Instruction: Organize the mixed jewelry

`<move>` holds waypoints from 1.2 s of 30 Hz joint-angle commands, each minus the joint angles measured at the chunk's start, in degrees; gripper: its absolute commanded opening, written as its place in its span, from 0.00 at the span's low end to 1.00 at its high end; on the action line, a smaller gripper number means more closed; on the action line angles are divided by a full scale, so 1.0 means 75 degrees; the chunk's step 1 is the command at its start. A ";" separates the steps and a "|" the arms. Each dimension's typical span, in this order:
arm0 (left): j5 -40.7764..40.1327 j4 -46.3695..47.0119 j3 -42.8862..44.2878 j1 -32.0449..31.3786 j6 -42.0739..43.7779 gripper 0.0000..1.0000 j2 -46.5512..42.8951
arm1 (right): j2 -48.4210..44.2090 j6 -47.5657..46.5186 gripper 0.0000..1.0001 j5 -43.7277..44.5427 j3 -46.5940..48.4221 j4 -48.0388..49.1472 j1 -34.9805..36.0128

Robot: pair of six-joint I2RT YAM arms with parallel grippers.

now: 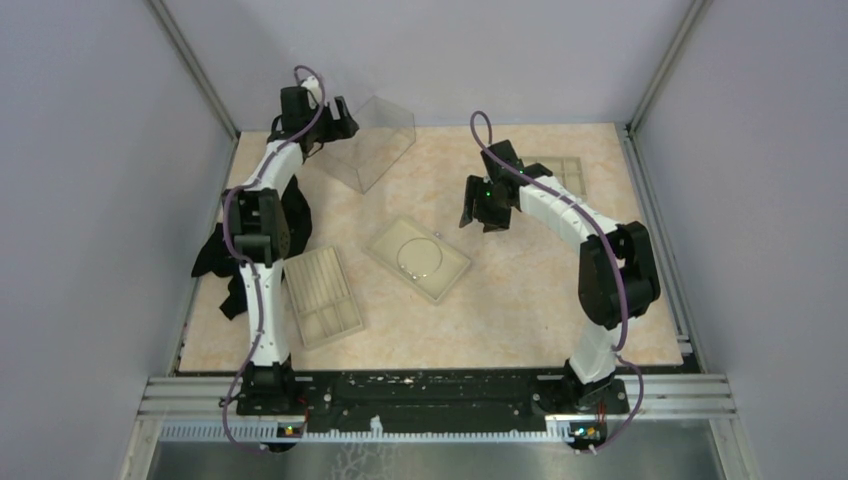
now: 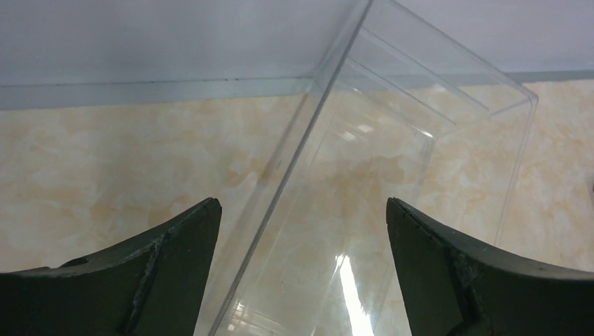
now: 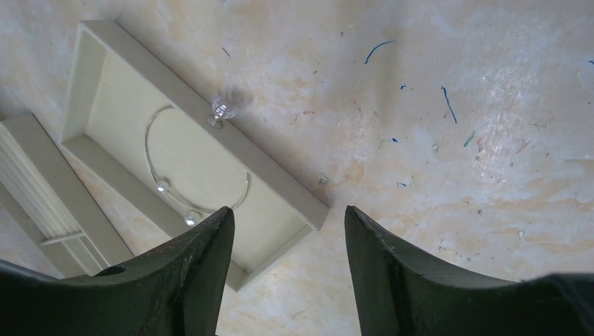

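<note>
The thin silver wire hoop (image 1: pixel 400 262) lies in a shallow beige tray (image 1: pixel 440 242) at mid-table. In the right wrist view the hoop (image 3: pixel 146 143) ends in two small beads, and a tiny clear faceted piece (image 3: pixel 220 110) sits on the rim of that tray (image 3: pixel 273 171). My right gripper (image 1: pixel 485 205) hovers open up and to the right of the tray. In its own view the right gripper (image 3: pixel 288 213) is over the tray's corner with nothing between the fingers. My left gripper (image 1: pixel 335 120) is open at the back left, and in its own view this gripper (image 2: pixel 303 210) has its fingers either side of the clear plastic box (image 2: pixel 392 140).
The clear plastic box (image 1: pixel 370 140) stands near the back wall. A ridged beige tray (image 1: pixel 322 295) lies by the left arm and also shows at the edge as a ridged tray (image 3: pixel 42 189). A compartmented tray (image 1: pixel 562 172) sits behind the right arm.
</note>
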 commanded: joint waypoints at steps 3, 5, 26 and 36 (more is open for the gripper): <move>0.1171 0.0223 -0.1125 -0.0170 0.0580 0.93 -0.0866 | 0.0034 0.0156 0.59 0.0031 0.0318 0.0067 0.0070; 0.1467 0.0245 -0.1632 -0.0274 0.0768 0.93 -0.1225 | 0.0037 0.0164 0.59 0.0043 0.0310 0.0096 0.0062; 0.1319 -0.0338 -0.3778 -0.1366 0.0852 0.98 -0.3196 | 0.0501 0.0273 0.59 0.0641 0.1159 0.0461 -0.0132; 0.1838 -0.0069 -0.4080 -0.0921 -0.0643 0.98 -0.3653 | 0.3398 0.0852 0.59 0.0045 0.4224 0.0387 -0.0512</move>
